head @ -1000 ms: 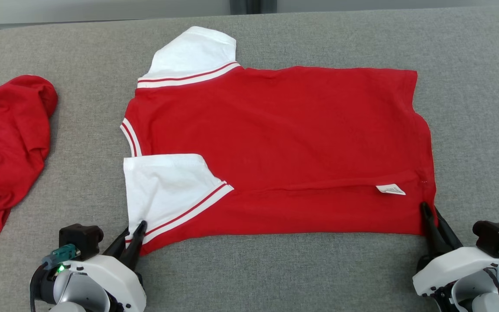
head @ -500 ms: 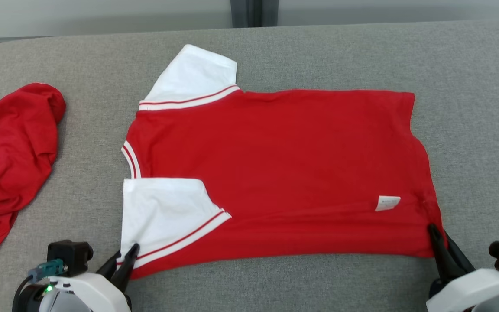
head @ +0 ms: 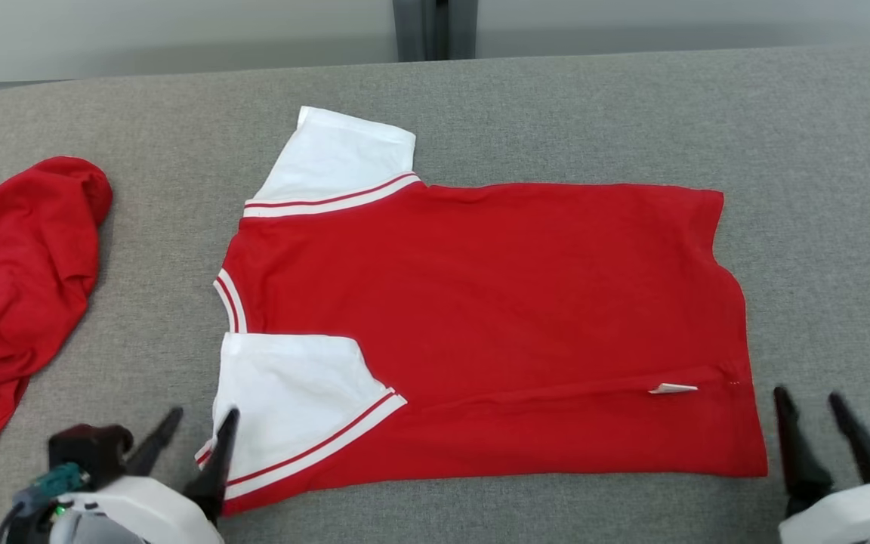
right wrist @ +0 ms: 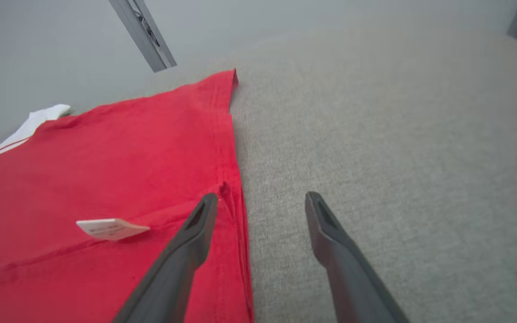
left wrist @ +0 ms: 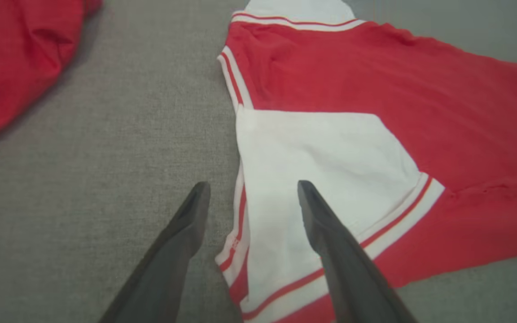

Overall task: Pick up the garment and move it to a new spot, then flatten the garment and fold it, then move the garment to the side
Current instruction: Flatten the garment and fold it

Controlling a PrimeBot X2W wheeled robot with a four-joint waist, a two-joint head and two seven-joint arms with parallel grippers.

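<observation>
The garment (head: 480, 302) is a red shirt with white, red-striped sleeves, lying flat on the grey surface with its near edge folded over along a crease. One white sleeve (head: 291, 385) lies on the near left, and a white label (head: 673, 388) sticks out near the right hem. My left gripper (head: 203, 414) is open at the near sleeve's corner. In the left wrist view, the open left gripper (left wrist: 253, 184) straddles the sleeve edge of the garment (left wrist: 375, 89). My right gripper (head: 808, 394) is open just right of the hem corner. In the right wrist view, one finger of the right gripper (right wrist: 262, 195) lies over the garment (right wrist: 106, 170).
A second red garment (head: 20, 279) lies crumpled at the far left, seen also in the left wrist view as the red garment (left wrist: 16, 54). The grey padded surface (head: 820, 189) has bare room to the right and behind the shirt. A wall with a dark post (head: 424, 30) stands behind.
Both grippers have opened and let go of the shirt's near corners, which now lie on the surface. The head camera has tilted, shifting the whole picture downward.
</observation>
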